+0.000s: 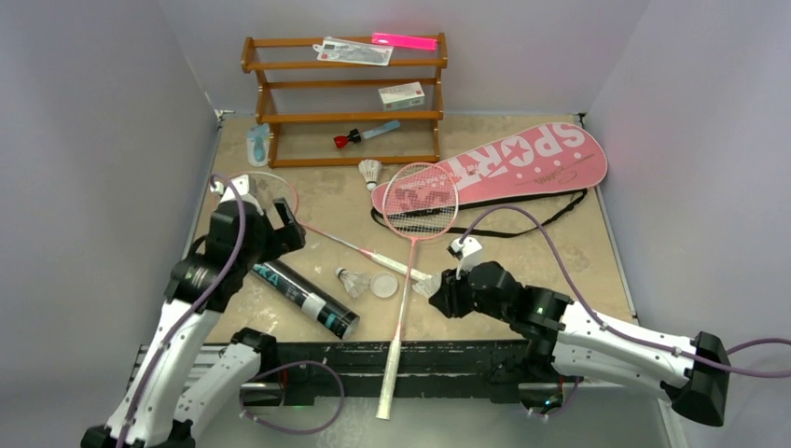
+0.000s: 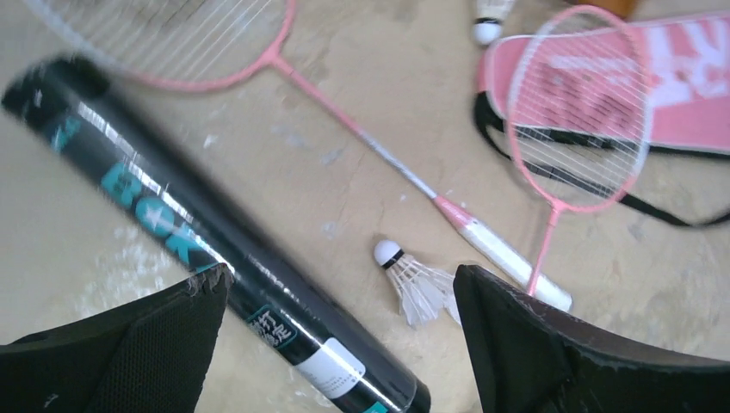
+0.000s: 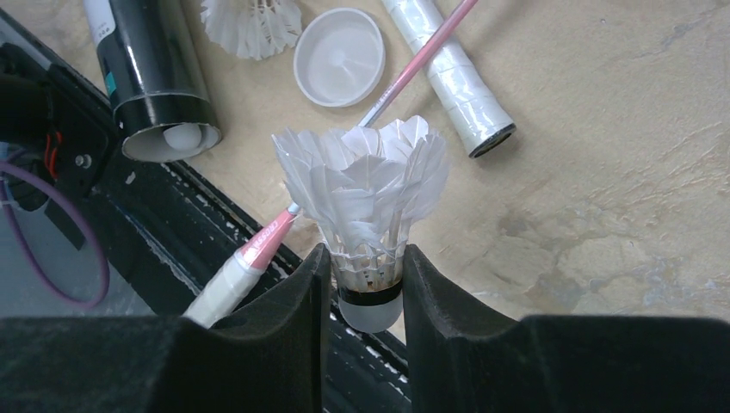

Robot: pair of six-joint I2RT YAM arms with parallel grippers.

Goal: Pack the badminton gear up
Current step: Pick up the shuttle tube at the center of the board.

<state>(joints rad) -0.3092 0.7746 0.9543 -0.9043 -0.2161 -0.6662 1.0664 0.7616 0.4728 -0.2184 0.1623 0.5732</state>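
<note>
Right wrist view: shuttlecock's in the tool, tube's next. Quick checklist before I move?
1. Grip: right tool pinches the shuttlecock by its cork base, feathers free: ok.
2. Black tube mouth open, white lid off beside it: ok.
3. Room inside: something white sits just inside the mouth: cannot tell.
4. Tube steadied: left tool open over it, not gripping: not ok.
5. Path: pink racket shaft lies between the shuttlecock and the tube mouth: not ok.

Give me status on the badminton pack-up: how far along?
Done: little. The open tube seems to hold one shuttlecock; its cap is off. In hand: right jaws grip a second shuttlecock by its cork; left jaws open, empty. Left: two loose shuttlecocks, both rackets outside the bag.
</note>
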